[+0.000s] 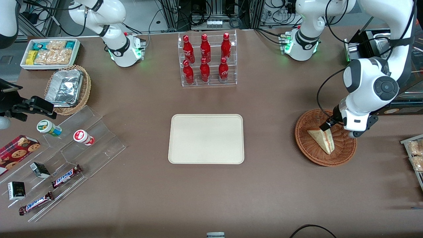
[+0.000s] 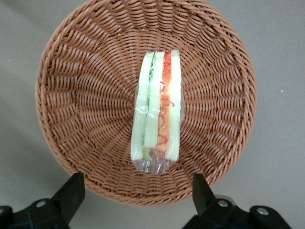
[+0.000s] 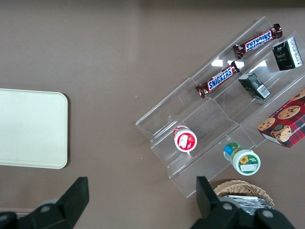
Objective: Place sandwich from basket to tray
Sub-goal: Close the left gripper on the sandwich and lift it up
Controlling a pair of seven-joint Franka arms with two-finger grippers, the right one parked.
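**Approach over basket, grasp not yet made**

Sandwich [image 2: 158, 109] lies in the middle of the basket [image 2: 90, 62], wrapped in clear film, standing on its edge with the layered cut edge turned up toward the wrist camera; basket sits toward the working arm's end of the table; tray [image 1: 206, 138] bare, mid-table, well apart from the basket.

Gripper [image 2: 136, 191] hangs above the middle of the basket, clear of the sandwich; fingers [image 2: 71, 191] spread wide, nothing between them; neither finger touches bread or wicker.

Step in hand, as judged: pre-grasp alignment; pick not begun, so transfer and placing remain.

Next move calls for: aligning the gripper over the wedge so the fingers straddle its two bread faces; lowering without catching the weave; closing gently, since soft bread may crush and the film may slip; then lifting clear of the rim before carrying toward the tray.
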